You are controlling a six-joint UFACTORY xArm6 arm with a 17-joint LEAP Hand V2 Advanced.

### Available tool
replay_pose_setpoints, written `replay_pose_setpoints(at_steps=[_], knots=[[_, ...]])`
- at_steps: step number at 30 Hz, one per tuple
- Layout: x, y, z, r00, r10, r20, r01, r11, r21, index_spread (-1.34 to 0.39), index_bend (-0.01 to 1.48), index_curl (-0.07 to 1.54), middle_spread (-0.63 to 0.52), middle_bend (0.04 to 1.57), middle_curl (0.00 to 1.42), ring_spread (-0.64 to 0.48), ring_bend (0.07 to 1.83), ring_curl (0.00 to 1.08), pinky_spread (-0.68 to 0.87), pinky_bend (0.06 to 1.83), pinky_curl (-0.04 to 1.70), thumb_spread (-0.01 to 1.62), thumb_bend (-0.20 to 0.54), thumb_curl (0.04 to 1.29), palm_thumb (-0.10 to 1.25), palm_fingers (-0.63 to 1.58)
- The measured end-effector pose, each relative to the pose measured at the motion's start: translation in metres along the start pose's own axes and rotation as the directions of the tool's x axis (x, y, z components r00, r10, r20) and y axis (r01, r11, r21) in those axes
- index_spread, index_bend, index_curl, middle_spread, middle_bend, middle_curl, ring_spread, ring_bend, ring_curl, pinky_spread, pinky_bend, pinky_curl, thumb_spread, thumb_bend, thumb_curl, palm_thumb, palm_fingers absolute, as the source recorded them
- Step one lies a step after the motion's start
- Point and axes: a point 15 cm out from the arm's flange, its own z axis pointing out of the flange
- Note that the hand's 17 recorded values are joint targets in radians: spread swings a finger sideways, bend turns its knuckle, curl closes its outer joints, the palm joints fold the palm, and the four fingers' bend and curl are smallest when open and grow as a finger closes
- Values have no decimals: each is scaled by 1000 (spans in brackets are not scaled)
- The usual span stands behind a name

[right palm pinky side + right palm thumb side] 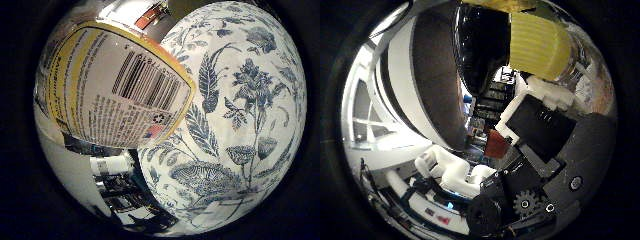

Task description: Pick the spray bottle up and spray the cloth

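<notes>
Spray bottle [120, 95] fills upper left of the little-finger view, close against the palm, label side in. Floral cloth [240, 115] spreads at right (target in line for spraying). Hand [530, 150] appears curled around the bottle, yellow ribbed collar [537, 45] at top right of the thumb view

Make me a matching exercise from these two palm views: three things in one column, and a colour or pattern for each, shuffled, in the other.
Things:
1. label on the spray bottle
2. cloth
3. ribbed collar of the spray bottle

Descriptions:
A. white with a blue flower and leaf print
B. plain pale yellow with fine ridges
C. white with a yellow border, a barcode and small print

Pairs: 1-C, 2-A, 3-B
</notes>
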Motion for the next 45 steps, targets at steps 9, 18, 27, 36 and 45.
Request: replay_pose_setpoints(at_steps=[9,18,27,36,45], knots=[[8,5,1,1000,12,-13,-12,1000,-20,-246,862,699,-89,1240,563,-159,1395,525,-283,1098,960,559,-40,785,916,1095],[13,16,-8,999,-6,-49,3,998,-65,-339,375,655,-164,959,549,-239,1283,526,-421,1087,846,619,-26,741,907,379],[17,12,-26,996,13,-84,-18,998,-53,-251,265,493,4,612,430,-32,796,370,171,643,652,968,-32,583,796,-48],[28,9,-64,986,26,-162,-35,998,-54,-200,154,355,155,338,342,147,522,281,387,516,472,1015,-26,488,730,-5],[18,13,-105,983,27,-184,-32,999,-27,-195,150,293,167,297,344,160,475,277,405,499,396,1022,-23,459,732,40]])
